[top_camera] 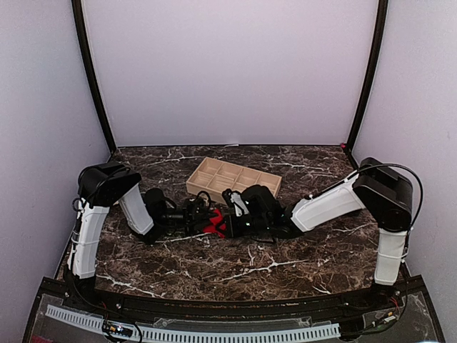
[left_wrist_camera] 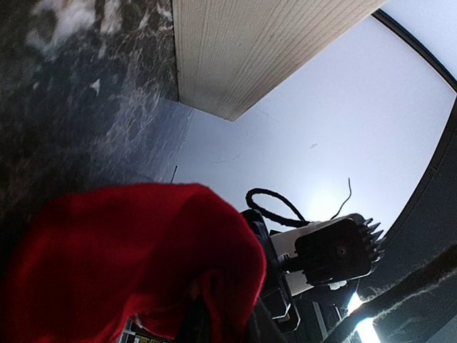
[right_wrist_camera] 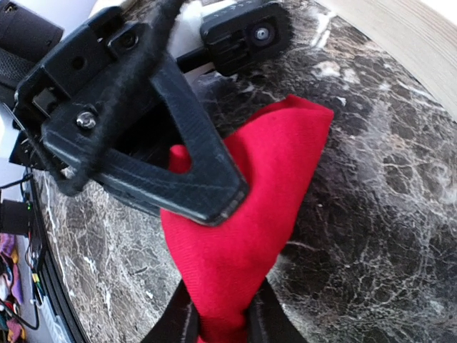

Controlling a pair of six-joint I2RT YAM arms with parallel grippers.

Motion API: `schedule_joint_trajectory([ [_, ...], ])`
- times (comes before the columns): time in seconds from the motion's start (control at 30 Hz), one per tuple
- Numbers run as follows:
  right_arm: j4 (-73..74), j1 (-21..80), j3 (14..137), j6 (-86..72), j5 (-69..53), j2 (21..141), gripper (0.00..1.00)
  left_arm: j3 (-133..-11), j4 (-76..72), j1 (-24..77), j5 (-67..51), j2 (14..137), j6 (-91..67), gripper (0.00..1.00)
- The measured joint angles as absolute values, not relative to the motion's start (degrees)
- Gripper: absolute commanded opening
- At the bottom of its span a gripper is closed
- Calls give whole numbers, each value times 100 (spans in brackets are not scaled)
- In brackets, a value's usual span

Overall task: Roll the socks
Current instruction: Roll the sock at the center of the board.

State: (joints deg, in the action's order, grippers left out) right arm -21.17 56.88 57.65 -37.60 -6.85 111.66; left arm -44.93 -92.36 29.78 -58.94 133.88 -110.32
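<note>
Step in hand: start of the roll on the red sock [right_wrist_camera: 250, 214], handled by both arms at mid-table, just in front of the wooden compartment tray [top_camera: 196, 183].

Right gripper [right_wrist_camera: 221, 325]: fingers pressed together on one end of the sock, fabric pinched between them.

Left gripper [right_wrist_camera: 203, 182]: one finger lies across the other end, with fabric tucked beneath it. The second finger is hidden, so the grip cannot be told.

Sock hangs bunched between the two grippers, partly on the marble table [top_camera: 285, 264]. No tan sock is seen in any view.

Next move, by judgement: flatten the sock, hold one end fixed and turn the other over it. The loose fabric may slip.
</note>
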Motion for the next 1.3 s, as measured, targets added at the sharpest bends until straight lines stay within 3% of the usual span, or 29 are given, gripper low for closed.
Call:
schedule_joint_trajectory([
  [0.13,-1859,5686,5872,-3719,-628,11166,10,-4425,-9247,2978,-5795,13367,-11063,30],
  [0.17,-1782,5684,5900,-3701,-617,11166,10,-4414,-9247,2978,-5769,13360,-11050,36],
  [0.23,-1594,5682,5972,-3686,-598,11166,9,-4366,-9249,2974,-5677,13332,-11013,95],
  [0.27,-1500,5677,6005,-3671,-596,11163,9,-4327,-9249,2967,-5618,13310,-10962,99],
  [0.57,-528,5568,6233,-3575,-637,11109,8,-4110,-9196,2856,-5332,12895,-10573,99],
  [0.83,790,5557,7227,-3190,-572,11120,7,-3691,-8051,2694,-5107,12169,-9594,99],
  [0.97,1400,5557,7666,-2888,-548,11196,7,-3739,-6534,2674,-4984,11572,-8652,99],
  [1.17,2226,5605,7782,-2405,-602,11330,6,-4497,-2969,2685,-4213,10685,-6351,99],
  [1.3,2644,5677,7920,-2084,-834,11504,6,-4609,-1691,2685,-3754,10237,-5256,99],
])
